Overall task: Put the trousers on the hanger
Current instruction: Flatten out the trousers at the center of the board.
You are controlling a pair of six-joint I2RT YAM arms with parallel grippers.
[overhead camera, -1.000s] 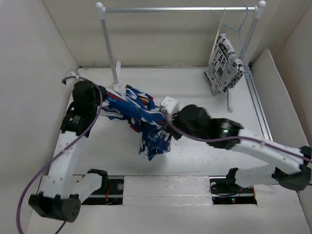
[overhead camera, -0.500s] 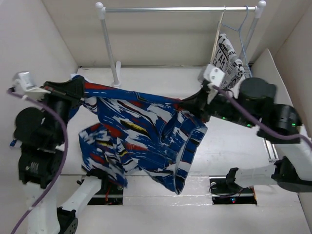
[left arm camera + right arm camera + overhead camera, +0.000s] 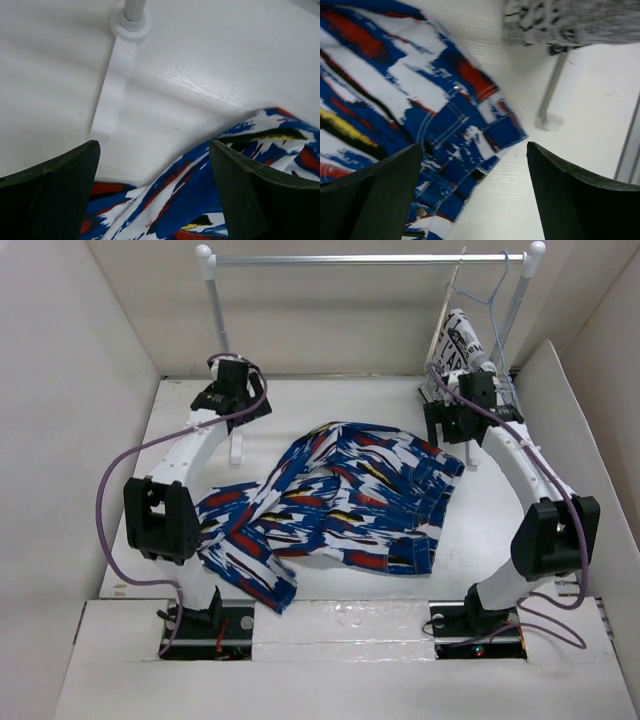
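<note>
The trousers [image 3: 340, 505], in blue-and-white print with red and yellow streaks, lie spread and rumpled across the middle of the table. My left gripper [image 3: 233, 405] hovers open by the rack's left post, past the cloth's far left edge. In its wrist view, the trousers [image 3: 200, 200] lie below open, bare fingers [image 3: 55, 195]. My right gripper [image 3: 452, 425] is open beyond the waistband corner [image 3: 470, 130], holding nothing. The pale beige hanger [image 3: 449, 300] hangs from the rod at the right.
The white rack [image 3: 360, 258] spans the back, with a foot [image 3: 114, 90] by my left gripper and another foot [image 3: 547, 120] by my right. A light blue wire hanger [image 3: 497, 290] carries newsprint-lettered cloth [image 3: 460, 355] at the right end. White walls enclose the table.
Both grippers held the trousers stretched up in the air. They have now opened, the trousers have dropped flat onto the table, and both arms have swung back toward the rack.
</note>
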